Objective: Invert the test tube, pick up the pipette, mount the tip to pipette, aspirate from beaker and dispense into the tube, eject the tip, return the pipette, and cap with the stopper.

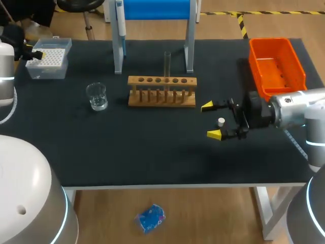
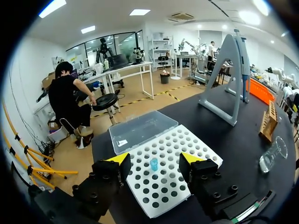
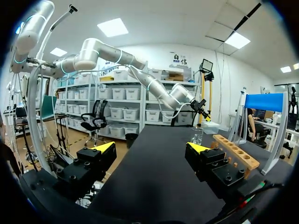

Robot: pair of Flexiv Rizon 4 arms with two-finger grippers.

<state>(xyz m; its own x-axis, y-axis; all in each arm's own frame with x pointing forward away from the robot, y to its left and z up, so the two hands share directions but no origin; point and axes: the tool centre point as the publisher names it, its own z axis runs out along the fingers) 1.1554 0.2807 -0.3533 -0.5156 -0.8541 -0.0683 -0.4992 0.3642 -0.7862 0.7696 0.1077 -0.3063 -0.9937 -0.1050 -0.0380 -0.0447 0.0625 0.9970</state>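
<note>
A matte black table [image 1: 152, 147] fills the head view. At its middle stands a wooden test tube rack [image 1: 161, 92], a plank with 6 round holes on thin dowels, and a clear glass test tube [image 1: 167, 63] rises upright from it. Left of the rack sits a small glass beaker [image 1: 96, 96]. At the upper left is a clear plastic tip box [image 1: 48, 60]. Top centre, a pipette [image 1: 120, 18] hangs on a stand [image 1: 118, 56] with pale grey legs and a blue panel. An orange plastic bin [image 1: 277, 66] sits at the upper right.

The right gripper [image 1: 211, 120] hovers above the table at the right of centre, fingers spread wide. A small white stopper [image 1: 221, 122] sits on the table between them, touching neither. The right wrist view does not show the stopper, only bare tabletop between the yellow tips and the rack ahead beside 1 finger.

The left gripper [image 2: 155, 159] hangs over the tip box with its fingers apart. Its wrist view shows the box's white grid of round holes, 1 blue tip [image 2: 153, 163] standing in it between the fingers, and the clear lid [image 2: 142, 130] folded back.
</note>
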